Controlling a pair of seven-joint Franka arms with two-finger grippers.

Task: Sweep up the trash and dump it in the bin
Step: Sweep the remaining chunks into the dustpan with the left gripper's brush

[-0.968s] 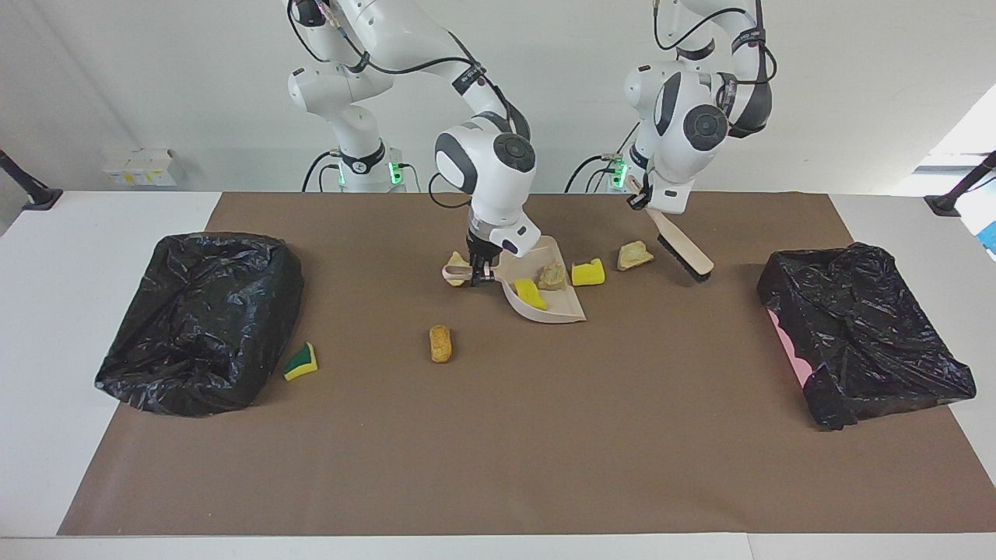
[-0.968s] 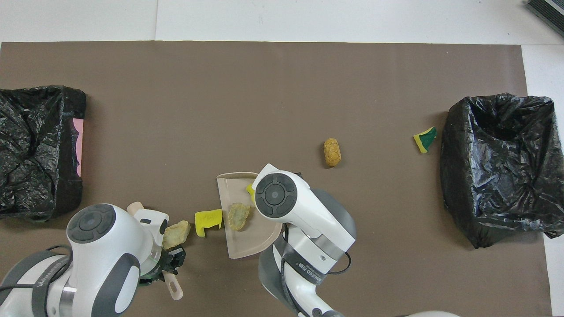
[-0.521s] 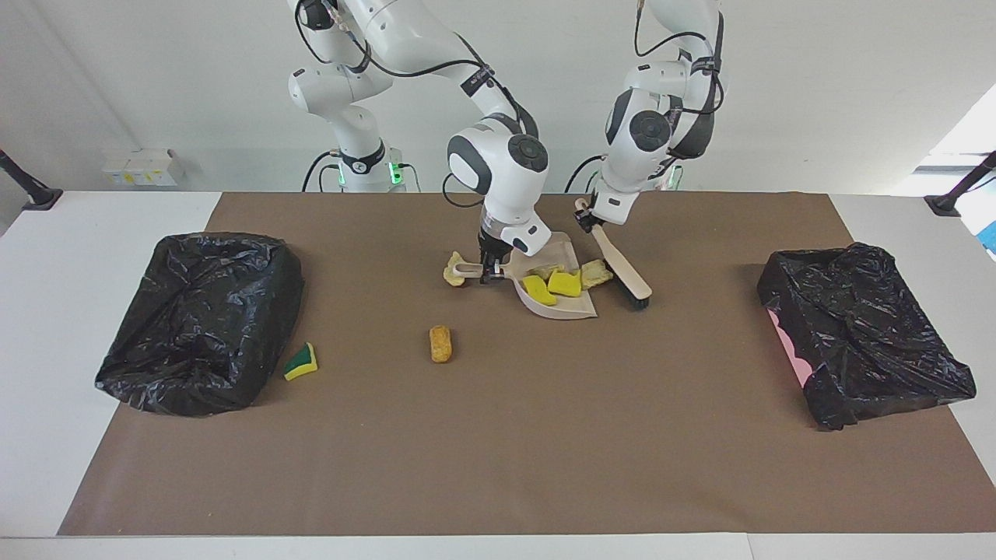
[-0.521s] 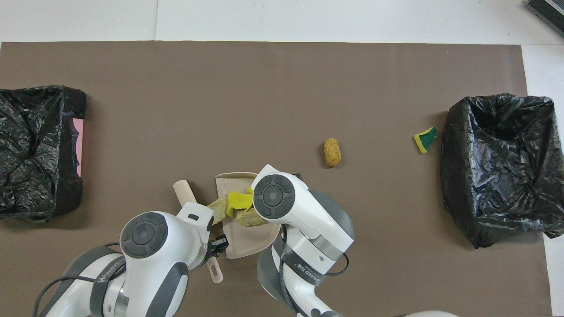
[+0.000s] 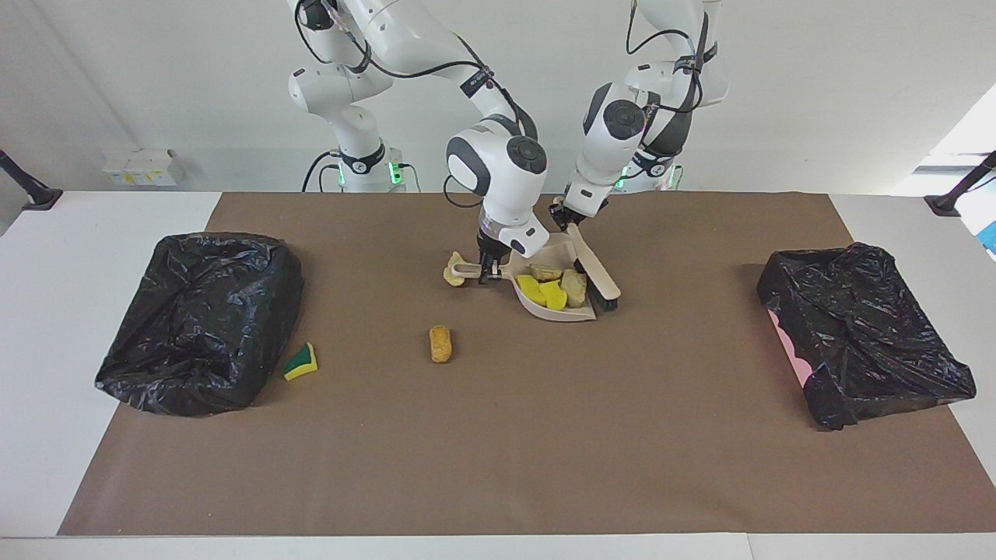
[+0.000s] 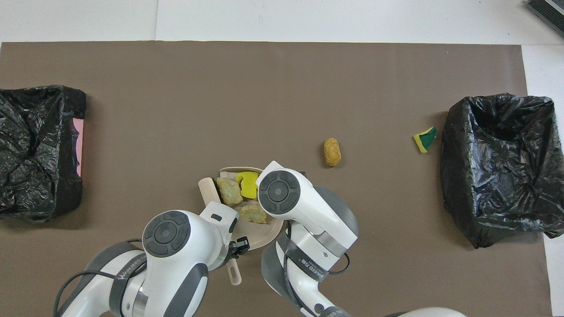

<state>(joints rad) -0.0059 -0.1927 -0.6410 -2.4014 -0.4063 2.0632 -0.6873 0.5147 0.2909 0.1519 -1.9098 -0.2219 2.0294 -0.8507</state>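
In the middle of the mat, my right gripper (image 5: 489, 274) is clamped on the dustpan (image 5: 557, 309) handle and my left gripper (image 5: 562, 218) is closed around the brush (image 5: 596, 274). Four bits of trash (image 5: 549, 288) sit in the pan; a bun (image 5: 440, 343) and a green sponge (image 5: 300, 361) lie loose, well apart from it. Tip the pan while lifting and the pile slides out. One lump (image 5: 453, 272) by the handle is half hidden, probably trash too.

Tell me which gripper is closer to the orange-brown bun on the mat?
The right gripper, shut on the dustpan handle, is closer to the orange-brown bun. The left gripper grips the brush at the dustpan's mouth, toward the left arm's end.
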